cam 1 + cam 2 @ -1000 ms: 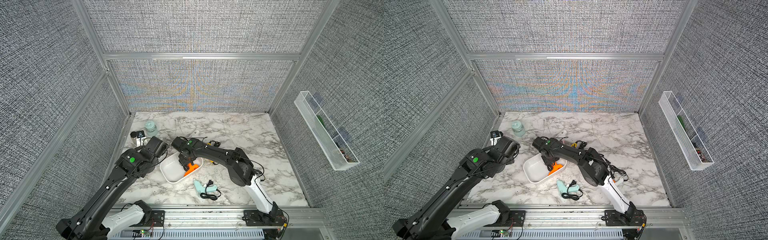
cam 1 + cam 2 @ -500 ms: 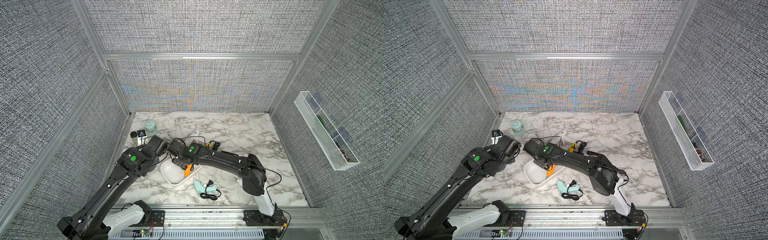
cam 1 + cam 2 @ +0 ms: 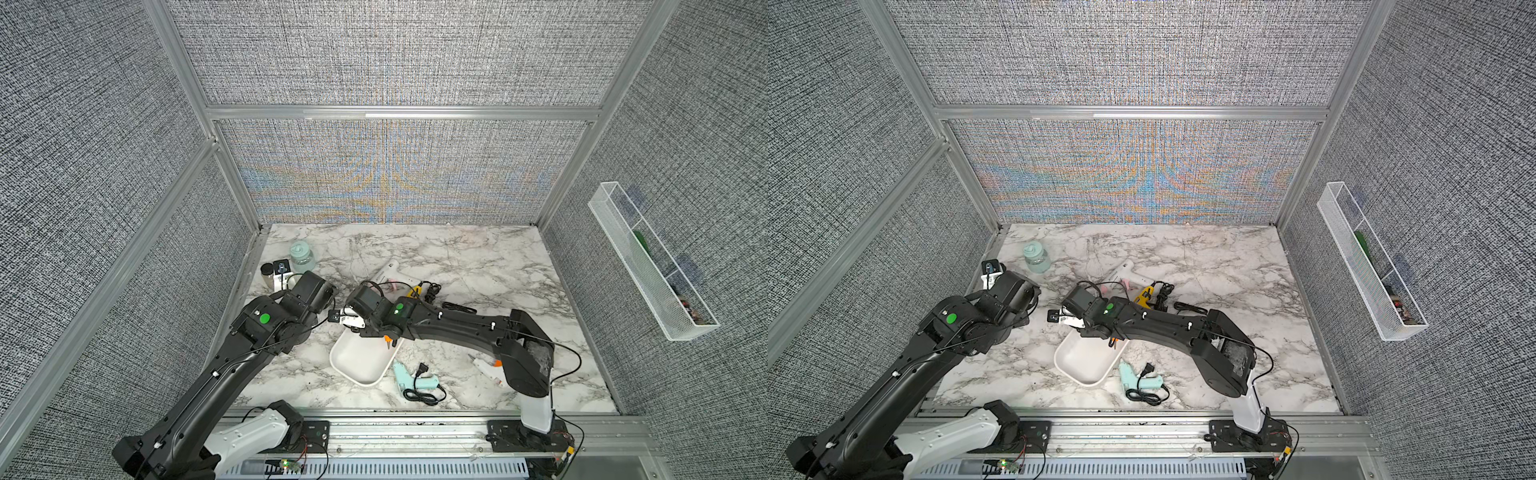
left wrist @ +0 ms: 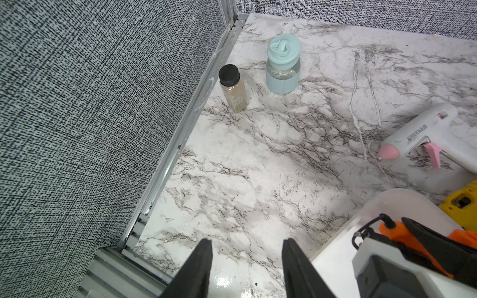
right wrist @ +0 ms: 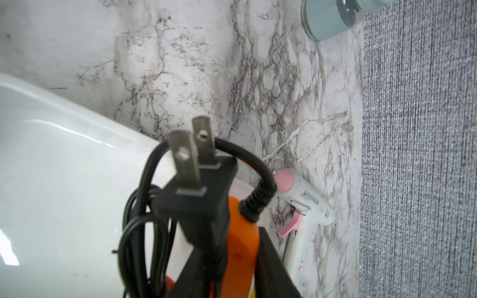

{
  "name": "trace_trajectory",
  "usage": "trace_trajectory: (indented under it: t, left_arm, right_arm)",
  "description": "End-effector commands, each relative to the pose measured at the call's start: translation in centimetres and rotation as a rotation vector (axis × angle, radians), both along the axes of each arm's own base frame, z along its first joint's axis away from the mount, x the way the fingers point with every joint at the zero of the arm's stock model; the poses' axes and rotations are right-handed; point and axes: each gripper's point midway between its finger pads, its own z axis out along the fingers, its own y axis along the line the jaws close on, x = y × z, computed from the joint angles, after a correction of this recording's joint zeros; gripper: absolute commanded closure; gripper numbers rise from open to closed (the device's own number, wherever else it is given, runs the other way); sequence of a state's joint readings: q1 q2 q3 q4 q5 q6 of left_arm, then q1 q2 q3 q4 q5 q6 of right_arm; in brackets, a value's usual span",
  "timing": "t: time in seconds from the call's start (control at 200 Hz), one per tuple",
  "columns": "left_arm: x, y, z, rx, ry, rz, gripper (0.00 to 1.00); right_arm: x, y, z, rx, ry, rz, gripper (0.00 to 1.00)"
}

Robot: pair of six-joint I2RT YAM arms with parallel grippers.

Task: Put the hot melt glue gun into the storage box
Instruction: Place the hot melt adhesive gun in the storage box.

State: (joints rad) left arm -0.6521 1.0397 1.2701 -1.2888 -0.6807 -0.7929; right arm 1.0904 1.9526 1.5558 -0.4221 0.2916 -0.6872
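Right wrist: R gripper (image 5: 229, 260) pinches orange gun (image 5: 245, 227) w/ cord (image 5: 145, 180), over box (image 5: 64, 180).
Left wrist: L gripper (image 4: 245, 273) spread, empty.

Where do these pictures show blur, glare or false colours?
In both top views the back wall shows rainbow moiré bands. In the right wrist view the plug of the orange glue gun is soft, too near the lens, and the storage box bears glare streaks. In the left wrist view a white glare patch lies on the table.
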Motion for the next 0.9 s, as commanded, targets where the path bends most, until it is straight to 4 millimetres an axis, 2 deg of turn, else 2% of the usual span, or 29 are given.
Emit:
trace_trajectory:
  t: [0.0, 0.12, 0.205, 0.385, 0.49, 0.666, 0.896]
  left_arm:
    - [-0.2, 0.5, 0.1, 0.02, -0.001, 0.007, 0.5]
    - [-0.2, 0.6, 0.1, 0.026, -0.002, 0.007, 0.5]
    - [0.0, 0.4, 0.0, 0.028, 0.001, 0.004, 0.5]
    - [0.2, 0.1, -0.4, 0.019, 0.002, -0.001, 0.5]
    - [0.3, -0.1, -0.7, 0.01, 0.004, -0.002, 0.5]
    - [0.4, -0.2, -0.8, 0.009, 0.003, -0.006, 0.5]
    - [0.4, 0.1, -0.7, 0.024, 0.004, -0.009, 0.5]
  right_arm:
    - [-1.0, 1.1, 1.5, -0.008, -0.034, 0.166, 1.0]
    - [-2.5, 0.6, 2.5, -0.043, -0.042, 0.276, 1.0]
    - [-3.4, 0.1, 2.1, -0.108, -0.064, 0.36, 1.0]
    - [-4.3, -1.7, -1.6, -0.218, -0.066, 0.441, 1.0]
    - [-4.8, -1.7, -3.7, -0.23, -0.069, 0.473, 1.0]
    - [-5.2, -0.5, -4.9, -0.221, -0.065, 0.512, 1.0]
    - [-6.1, -0.6, -6.9, -0.242, 0.031, 0.525, 1.0]
